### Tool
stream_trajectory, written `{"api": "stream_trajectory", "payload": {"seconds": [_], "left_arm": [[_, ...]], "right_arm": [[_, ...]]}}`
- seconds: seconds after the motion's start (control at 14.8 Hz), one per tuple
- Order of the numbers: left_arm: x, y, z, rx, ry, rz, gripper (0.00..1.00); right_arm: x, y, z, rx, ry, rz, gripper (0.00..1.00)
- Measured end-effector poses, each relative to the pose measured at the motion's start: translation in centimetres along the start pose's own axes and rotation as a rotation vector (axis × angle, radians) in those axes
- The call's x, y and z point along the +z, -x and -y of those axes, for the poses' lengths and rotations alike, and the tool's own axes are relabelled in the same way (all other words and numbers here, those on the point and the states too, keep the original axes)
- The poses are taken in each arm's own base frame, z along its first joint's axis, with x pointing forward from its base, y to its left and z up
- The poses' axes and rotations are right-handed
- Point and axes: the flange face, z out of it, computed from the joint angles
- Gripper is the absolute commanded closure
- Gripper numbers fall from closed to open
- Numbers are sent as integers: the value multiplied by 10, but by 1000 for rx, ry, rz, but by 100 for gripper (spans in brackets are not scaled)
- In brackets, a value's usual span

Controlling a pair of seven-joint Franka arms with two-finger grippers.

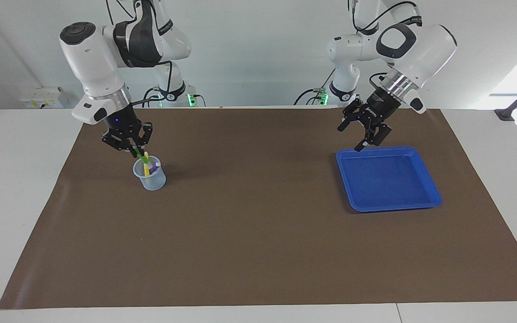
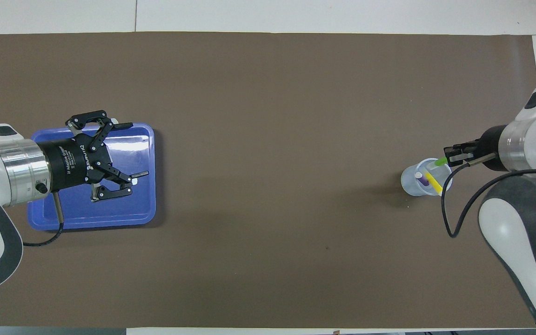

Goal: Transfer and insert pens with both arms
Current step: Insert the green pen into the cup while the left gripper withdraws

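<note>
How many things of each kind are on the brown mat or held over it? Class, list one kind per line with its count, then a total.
Pens: 3, namely the green pen in the right gripper, and the yellow pen and purple pen in the cup
Cup: 1
Blue tray: 1
Total: 5

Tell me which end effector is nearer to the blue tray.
Left. The left end effector hangs open over the blue tray. The right end effector is over the cup at the right arm's end, shut on the green pen.
</note>
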Motion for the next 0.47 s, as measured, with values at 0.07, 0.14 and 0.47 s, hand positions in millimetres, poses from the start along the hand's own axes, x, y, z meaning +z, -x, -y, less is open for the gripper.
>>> {"api": "stream_trajectory", "payload": {"seconds": [0.07,0.14,0.47], "left_arm": [[-1,0,0,22,0,-20,0],[-1,1,-1,56,-2,-54,0],[-13,14,-34,246,-65,-187,0]], "right_arm": [[5,6,-5,5,-1,5,100],[10,10,-9,11,-1,6,100],[40,23,-14,27,5,-7,100]]}}
